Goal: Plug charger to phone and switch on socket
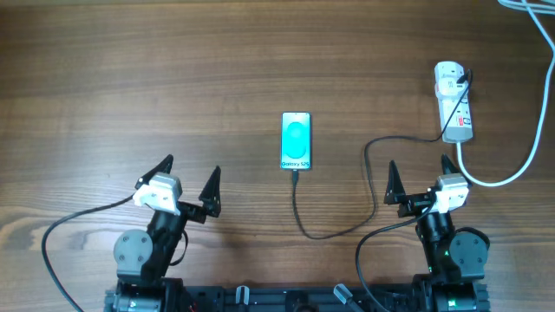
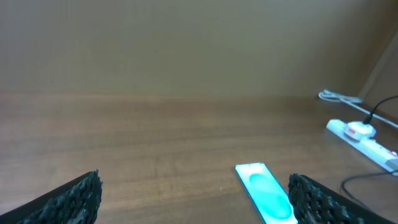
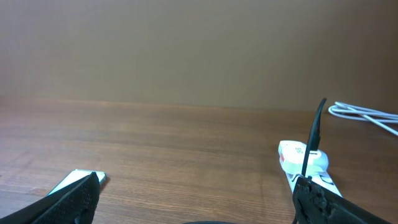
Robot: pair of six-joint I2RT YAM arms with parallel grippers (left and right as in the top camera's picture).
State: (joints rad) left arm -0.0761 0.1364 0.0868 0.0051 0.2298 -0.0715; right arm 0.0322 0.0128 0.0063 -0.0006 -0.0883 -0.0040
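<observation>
The phone (image 1: pixel 296 140) lies flat at the table's middle, its cyan screen lit. The thin black charger cable (image 1: pixel 333 230) runs from the phone's near end in a loop to the white socket strip (image 1: pixel 454 102) at the back right, where a black plug sits in it. My left gripper (image 1: pixel 190 176) is open and empty, left of and nearer than the phone. My right gripper (image 1: pixel 420 176) is open and empty, nearer than the socket. The left wrist view shows the phone (image 2: pixel 263 190) and socket (image 2: pixel 364 137). The right wrist view shows the socket (image 3: pixel 305 160) and a phone corner (image 3: pixel 87 180).
A thicker white lead (image 1: pixel 519 165) curves from the socket to the table's right edge and back corner. Black robot cables (image 1: pixel 69 227) trail near both arm bases at the front edge.
</observation>
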